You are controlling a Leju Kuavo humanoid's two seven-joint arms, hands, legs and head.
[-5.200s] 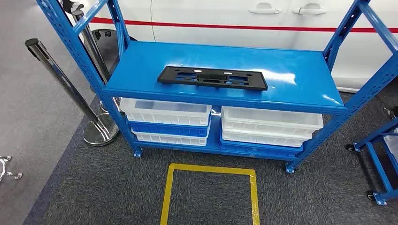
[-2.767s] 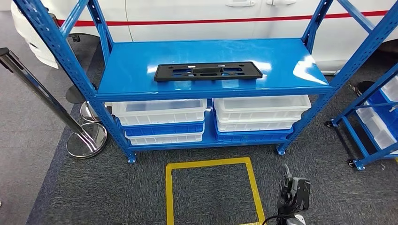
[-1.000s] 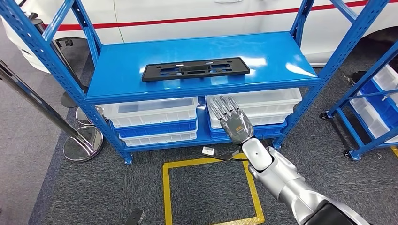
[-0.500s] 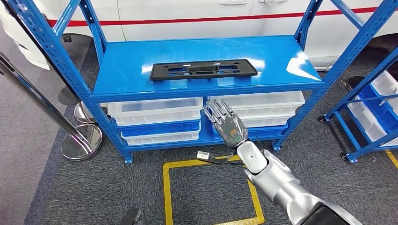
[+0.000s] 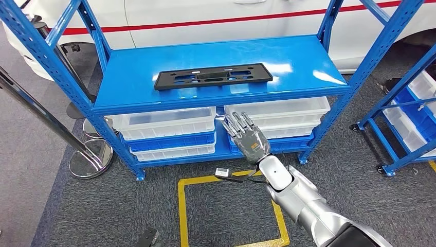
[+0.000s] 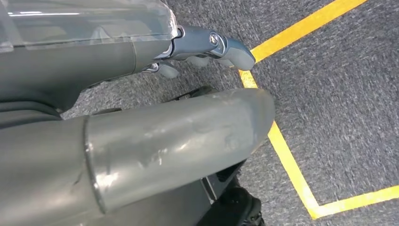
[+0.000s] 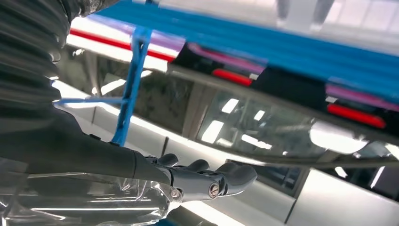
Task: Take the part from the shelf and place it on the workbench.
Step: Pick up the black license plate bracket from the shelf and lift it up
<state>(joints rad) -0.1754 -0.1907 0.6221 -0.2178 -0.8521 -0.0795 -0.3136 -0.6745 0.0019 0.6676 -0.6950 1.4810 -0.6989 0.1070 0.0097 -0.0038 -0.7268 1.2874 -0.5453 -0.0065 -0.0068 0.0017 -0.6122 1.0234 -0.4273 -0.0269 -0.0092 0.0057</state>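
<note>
Black plastic part (image 5: pixel 213 75) lies untouched mid-shelf (image 5: pixel 154 95) — right hand (image 5: pixel 247 136), fingers apart and empty, in front of the shelf, must reach forward to grasp it.

Grey carpet (image 5: pixel 128 206), yellow floor tape (image 5: pixel 181 216), white car (image 5: pixel 216 15)

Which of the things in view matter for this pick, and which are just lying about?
For the job:
black part, lying flat on the blue shelf
right hand, open, raised in front of the shelf, about level with its top board

Lying about:
white and blue bins under the top board
chrome stanchion
yellow floor square
second blue rack
white car behind
</note>
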